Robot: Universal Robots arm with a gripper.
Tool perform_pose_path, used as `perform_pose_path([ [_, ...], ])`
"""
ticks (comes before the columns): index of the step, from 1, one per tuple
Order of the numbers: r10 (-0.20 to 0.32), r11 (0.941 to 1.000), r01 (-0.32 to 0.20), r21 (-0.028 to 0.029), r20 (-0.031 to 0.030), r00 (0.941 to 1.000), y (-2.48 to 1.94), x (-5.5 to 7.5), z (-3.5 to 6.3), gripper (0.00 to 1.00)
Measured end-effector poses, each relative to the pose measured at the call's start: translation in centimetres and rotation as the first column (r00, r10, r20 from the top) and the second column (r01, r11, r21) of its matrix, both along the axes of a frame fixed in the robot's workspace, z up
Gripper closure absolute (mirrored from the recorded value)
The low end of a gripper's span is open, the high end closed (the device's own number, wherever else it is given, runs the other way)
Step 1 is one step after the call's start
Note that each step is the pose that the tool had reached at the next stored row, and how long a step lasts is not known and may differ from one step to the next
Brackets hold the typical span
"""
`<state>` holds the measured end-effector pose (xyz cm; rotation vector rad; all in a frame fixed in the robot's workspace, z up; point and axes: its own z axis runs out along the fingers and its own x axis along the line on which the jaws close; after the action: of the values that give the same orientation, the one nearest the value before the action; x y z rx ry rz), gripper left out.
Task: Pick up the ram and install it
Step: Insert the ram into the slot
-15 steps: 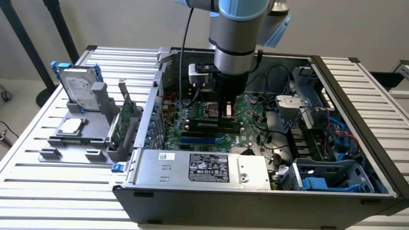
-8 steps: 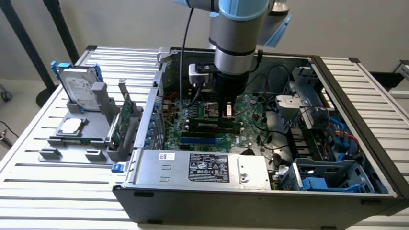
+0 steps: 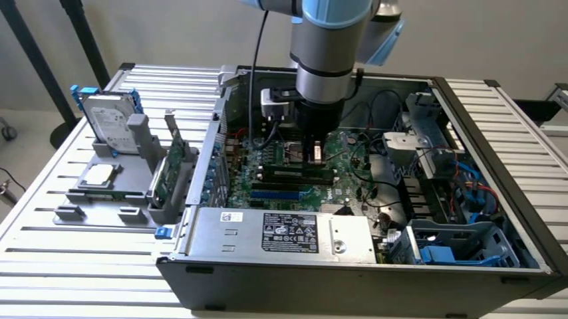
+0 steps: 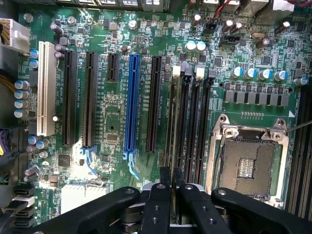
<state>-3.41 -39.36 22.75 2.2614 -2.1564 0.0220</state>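
In the wrist view the ram is seen edge-on as a thin strip. It runs along the black memory slots, over the one nearest the long black card slot. My gripper is shut on the ram's near end, its black fingers pressed against both faces. I cannot tell whether the ram is seated in its slot or just above it. From the exterior view my gripper points straight down inside the open computer case, right over the memory slots on the green motherboard.
A blue card slot, a white one and the open processor socket flank the memory slots. Cables and a drive cage crowd the case's right. The power supply lies in front. Outside, a rack holds a hard drive and an expansion card.
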Motion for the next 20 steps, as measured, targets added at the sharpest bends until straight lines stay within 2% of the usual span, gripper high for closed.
perform_pose_path([
  [6, 0.007, 1.0000, -0.007, 0.0002, 0.0001, 1.0000, 0.00, -0.03, 0.83, 0.86],
  [10, 0.010, 0.9999, -0.010, -0.0006, 0.0019, 0.9999, 0.00, -0.04, 0.91, 0.86],
  [11, 0.010, 0.9999, -0.010, -0.0014, 0.0044, 0.9999, 0.00, -0.05, 0.92, 0.86],
  [15, 0.011, 0.9999, -0.011, -0.0047, 0.0213, 0.9997, 0.00, -0.15, 0.88, 0.86],
  [20, 0.012, 0.9999, -0.012, -0.0053, 0.0228, 0.9997, 0.00, -0.31, 0.78, 0.86],
])
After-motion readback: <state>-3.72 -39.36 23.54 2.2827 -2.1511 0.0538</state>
